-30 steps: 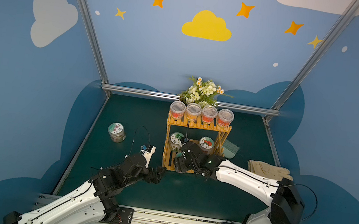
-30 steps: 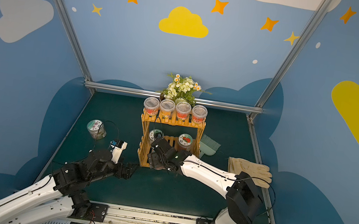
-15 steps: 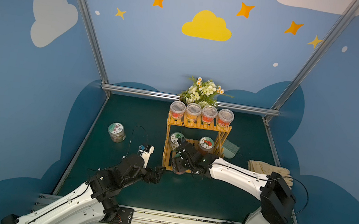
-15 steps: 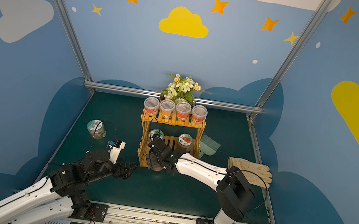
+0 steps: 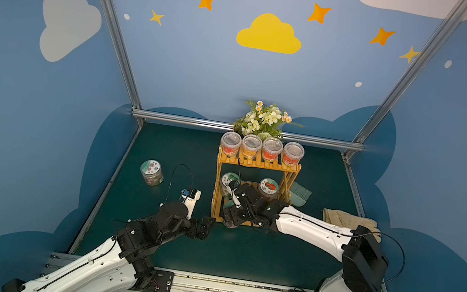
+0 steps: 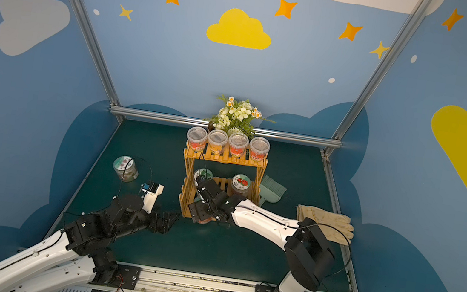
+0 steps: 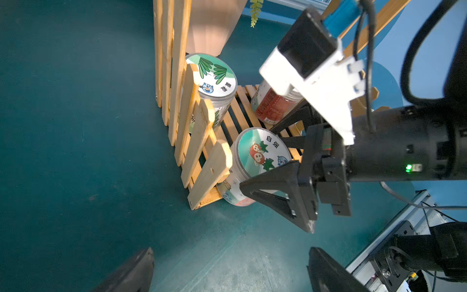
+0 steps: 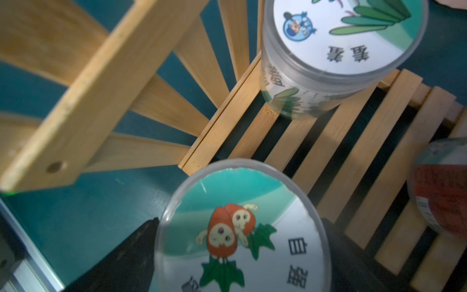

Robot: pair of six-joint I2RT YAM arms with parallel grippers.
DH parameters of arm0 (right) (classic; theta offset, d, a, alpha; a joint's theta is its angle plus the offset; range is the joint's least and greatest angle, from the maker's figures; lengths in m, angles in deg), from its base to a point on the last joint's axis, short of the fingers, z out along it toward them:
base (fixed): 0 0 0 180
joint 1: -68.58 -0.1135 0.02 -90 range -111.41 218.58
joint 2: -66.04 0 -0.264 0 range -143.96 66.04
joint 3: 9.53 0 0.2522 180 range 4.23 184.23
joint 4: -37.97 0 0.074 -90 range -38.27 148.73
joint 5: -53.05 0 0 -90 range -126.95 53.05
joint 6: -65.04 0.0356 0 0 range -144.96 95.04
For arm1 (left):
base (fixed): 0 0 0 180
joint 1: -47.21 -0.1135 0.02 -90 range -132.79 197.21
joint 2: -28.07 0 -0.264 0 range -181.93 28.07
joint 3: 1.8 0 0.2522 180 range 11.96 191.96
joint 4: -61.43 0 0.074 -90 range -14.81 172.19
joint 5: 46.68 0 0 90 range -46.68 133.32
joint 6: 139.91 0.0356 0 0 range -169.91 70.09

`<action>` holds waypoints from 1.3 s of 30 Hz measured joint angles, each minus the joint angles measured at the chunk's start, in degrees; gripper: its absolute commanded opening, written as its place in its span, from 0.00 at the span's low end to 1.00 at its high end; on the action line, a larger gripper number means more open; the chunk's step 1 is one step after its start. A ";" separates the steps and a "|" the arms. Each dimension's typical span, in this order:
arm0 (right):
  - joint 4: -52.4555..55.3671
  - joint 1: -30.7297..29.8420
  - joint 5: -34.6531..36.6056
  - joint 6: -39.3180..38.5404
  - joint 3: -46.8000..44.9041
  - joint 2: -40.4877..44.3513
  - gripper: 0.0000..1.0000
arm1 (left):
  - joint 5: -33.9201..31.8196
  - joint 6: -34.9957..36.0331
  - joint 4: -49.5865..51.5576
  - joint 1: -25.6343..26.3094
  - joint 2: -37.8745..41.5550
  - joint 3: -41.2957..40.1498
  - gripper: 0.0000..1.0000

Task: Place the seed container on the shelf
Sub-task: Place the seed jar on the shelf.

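Note:
The seed container [image 7: 257,151] is a clear jar whose lid shows two red fruits. It leans tilted at the front left corner of the shelf [image 5: 257,164], its base by the lower tier's front edge. My right gripper [image 5: 231,215] is open around it, and the seed container [image 8: 242,227] fills the gap between the black fingers [image 8: 141,242]. Whether they touch it is unclear. My left gripper [image 5: 207,227] hovers open and empty over the mat, just left of the shelf [image 7: 177,101].
Several orange-labelled cups [image 5: 261,149] fill the top tier. A green-leaf jar [image 5: 228,180] and a red-lidded jar [image 5: 268,186] stand on the lower tier. Another jar [image 5: 152,172] stands on the mat at left. A brush [image 5: 300,193], gloves [image 5: 343,218] and flowers [image 5: 264,118] lie nearby.
The right arm has carried the jar toward the shelf's front left corner and its jaws have widened. The left arm has shifted slightly.

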 measured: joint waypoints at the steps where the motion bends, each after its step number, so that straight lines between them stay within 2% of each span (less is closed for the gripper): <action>1: -0.59 0.00 -0.42 -1.01 -1.25 1.07 0.98 | 0.00 0.00 -0.02 0.00 -0.02 0.00 1.00; 9: -4.55 0.00 -0.76 -5.38 -6.03 3.80 0.98 | 0.15 0.31 -0.22 0.00 -0.04 0.00 1.00; 15: -8.37 0.00 0.15 -5.73 -7.58 3.61 0.84 | 0.24 0.50 -0.17 0.00 0.00 0.00 1.00; 18: -10.60 0.00 0.81 -5.35 -8.48 3.61 0.81 | 0.24 0.48 -0.15 0.00 0.20 0.00 1.00; 25: -15.10 0.02 2.03 -4.31 -9.31 2.80 0.80 | 0.22 0.50 -0.17 0.00 0.57 0.00 1.00; 39: -14.19 0.50 4.13 -0.20 -4.24 -2.12 0.85 | 0.00 1.03 -0.13 0.00 2.05 0.00 1.00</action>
